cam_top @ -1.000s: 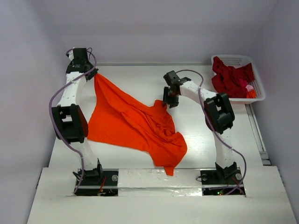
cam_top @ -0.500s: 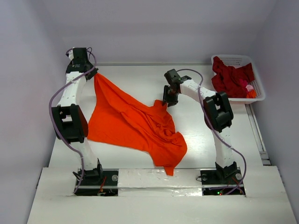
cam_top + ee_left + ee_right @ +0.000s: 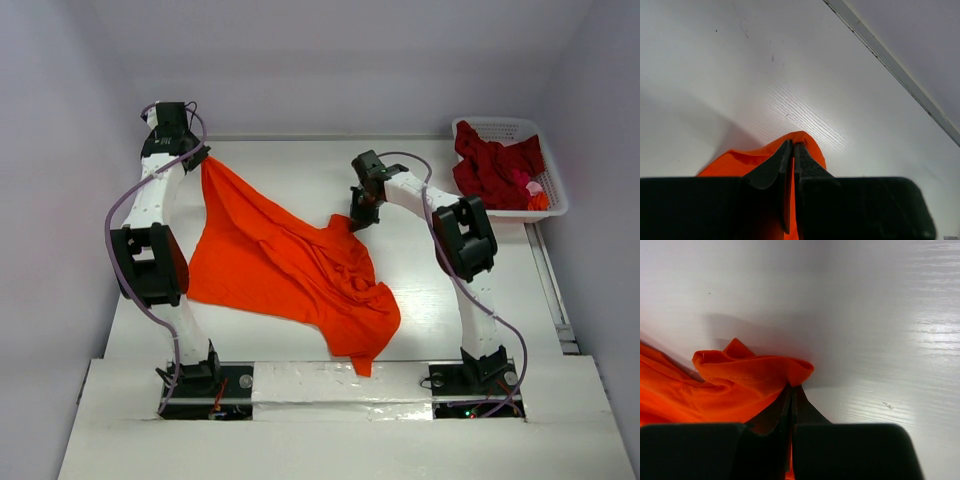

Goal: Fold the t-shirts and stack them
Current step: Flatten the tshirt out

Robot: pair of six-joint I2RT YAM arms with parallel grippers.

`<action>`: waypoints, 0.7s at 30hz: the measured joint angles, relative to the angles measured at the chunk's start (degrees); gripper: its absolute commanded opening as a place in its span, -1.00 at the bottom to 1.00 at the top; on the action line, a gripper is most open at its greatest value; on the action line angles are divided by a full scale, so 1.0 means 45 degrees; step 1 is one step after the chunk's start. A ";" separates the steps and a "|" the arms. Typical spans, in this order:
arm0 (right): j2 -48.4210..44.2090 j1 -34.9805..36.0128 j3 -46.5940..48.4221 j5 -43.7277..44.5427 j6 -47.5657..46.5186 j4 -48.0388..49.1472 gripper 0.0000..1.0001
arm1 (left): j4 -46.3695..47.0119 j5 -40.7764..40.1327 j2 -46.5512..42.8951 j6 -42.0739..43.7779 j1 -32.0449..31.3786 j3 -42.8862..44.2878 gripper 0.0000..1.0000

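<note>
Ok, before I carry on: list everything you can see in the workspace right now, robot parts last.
orange t-shirt: one, bright orange, rumpled across the middle of the table, held at two points.
dark red t-shirt: one, dark red, bunched inside the basket.
pink cloth: a small pink bit beside the red shirt in the basket; count and kind cannot be told.
basket: one, white plastic lattice, far right corner.
table: one, white.
left gripper: one, black, far left, shut on a corner of the orange t-shirt.
right gripper: one, black, mid-table, shut on a fold of the same shirt.
</note>
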 measured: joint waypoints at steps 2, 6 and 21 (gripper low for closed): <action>0.0010 -0.0029 0.0000 -0.0092 -0.0005 0.0015 -1.00 | 0.0000 0.0000 0.0000 0.0000 0.0000 0.0000 -1.00; 0.0010 -0.0044 0.0049 -0.0121 -0.0083 -0.0029 -1.00 | 0.0000 0.0000 0.0000 0.0005 0.0000 0.0000 -1.00; -0.0476 0.0175 0.5066 0.0214 -0.1200 -0.2055 -1.00 | -0.0092 -0.0005 0.0005 0.0005 0.0000 0.0335 -1.00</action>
